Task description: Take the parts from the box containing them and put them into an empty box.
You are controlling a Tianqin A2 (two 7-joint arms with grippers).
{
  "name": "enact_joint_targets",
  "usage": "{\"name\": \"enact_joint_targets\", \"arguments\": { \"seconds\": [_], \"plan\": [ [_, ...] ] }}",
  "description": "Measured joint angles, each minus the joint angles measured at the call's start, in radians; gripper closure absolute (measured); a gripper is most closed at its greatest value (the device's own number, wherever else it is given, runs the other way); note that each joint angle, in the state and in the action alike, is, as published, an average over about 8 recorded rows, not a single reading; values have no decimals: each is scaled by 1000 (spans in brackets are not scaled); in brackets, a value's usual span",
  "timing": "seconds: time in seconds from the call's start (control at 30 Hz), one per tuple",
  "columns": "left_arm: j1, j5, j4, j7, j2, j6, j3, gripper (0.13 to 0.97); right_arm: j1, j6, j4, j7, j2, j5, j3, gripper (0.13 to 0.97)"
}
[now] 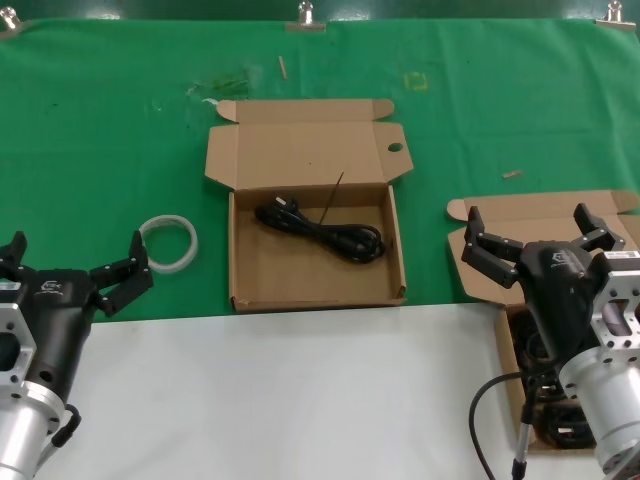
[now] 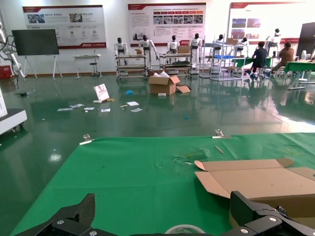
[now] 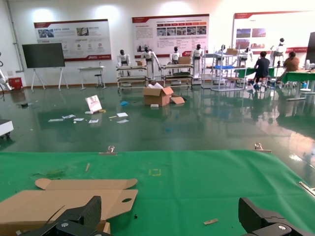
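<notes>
The box with a round hole in its lid flap [image 1: 300,275] lies open in the middle of the green mat, with one coiled black cable [image 1: 320,232] inside. Its lid also shows in the right wrist view [image 3: 64,196] and the left wrist view [image 2: 256,179]. The second box [image 1: 530,215] lies open at the right, mostly hidden under my right arm, with black cables [image 1: 556,428] showing in it. My right gripper [image 1: 540,240] [image 3: 172,221] is open and empty above that box. My left gripper [image 1: 70,262] [image 2: 165,221] is open and empty at the near left.
A white translucent ring [image 1: 170,243] [image 2: 184,229] lies on the mat between my left gripper and the middle box. A white surface [image 1: 300,400] covers the near part of the table. Small scraps [image 1: 511,174] lie on the mat.
</notes>
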Motion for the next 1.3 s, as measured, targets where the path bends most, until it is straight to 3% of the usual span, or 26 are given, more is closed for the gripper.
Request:
{"name": "enact_joint_targets", "arguments": {
  "seconds": [1.3],
  "plan": [
    [0,0,0,0,0,0,0,132,0,0,0,0,0,0,0,129]
  ]
}}
